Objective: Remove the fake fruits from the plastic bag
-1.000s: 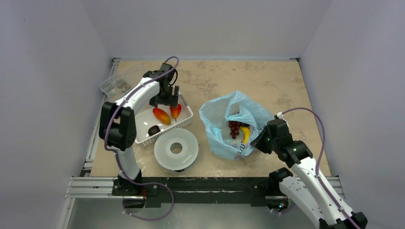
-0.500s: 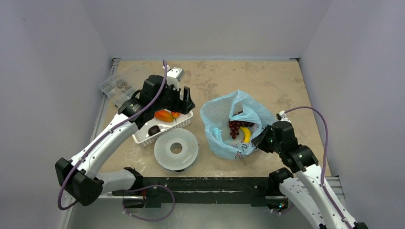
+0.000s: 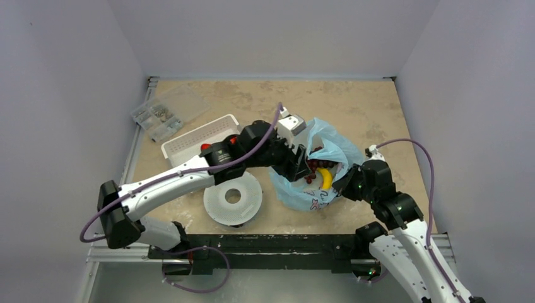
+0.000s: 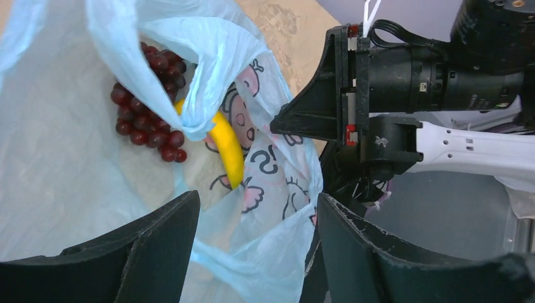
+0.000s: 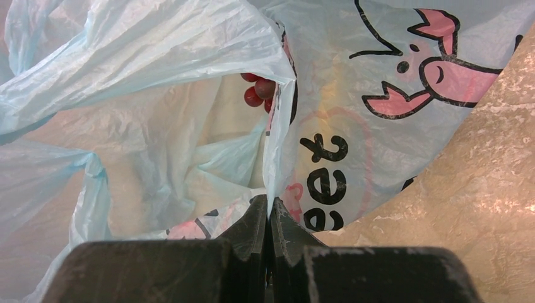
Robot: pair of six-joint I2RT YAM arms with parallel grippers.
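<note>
The light-blue plastic bag (image 3: 304, 197) lies right of centre with its mouth open. Inside it are dark purple grapes (image 4: 148, 120) and a yellow banana piece (image 4: 227, 148), which also show from above, the grapes (image 3: 313, 172) beside the banana (image 3: 325, 178). My left gripper (image 3: 301, 165) hangs over the bag's mouth, open and empty (image 4: 258, 252). My right gripper (image 3: 346, 184) is shut on the bag's right edge (image 5: 270, 189). A few grapes (image 5: 258, 88) show past the fold.
The white slotted basket (image 3: 195, 137) stands at the left, its contents mostly hidden under my left arm. The round white perforated disc (image 3: 232, 197) lies in front of it. A clear box of small parts (image 3: 167, 112) sits at the far left.
My left arm has swung right from the basket to the bag's mouth, gripper open and empty. My right gripper keeps hold of the bag's edge and has barely moved.
</note>
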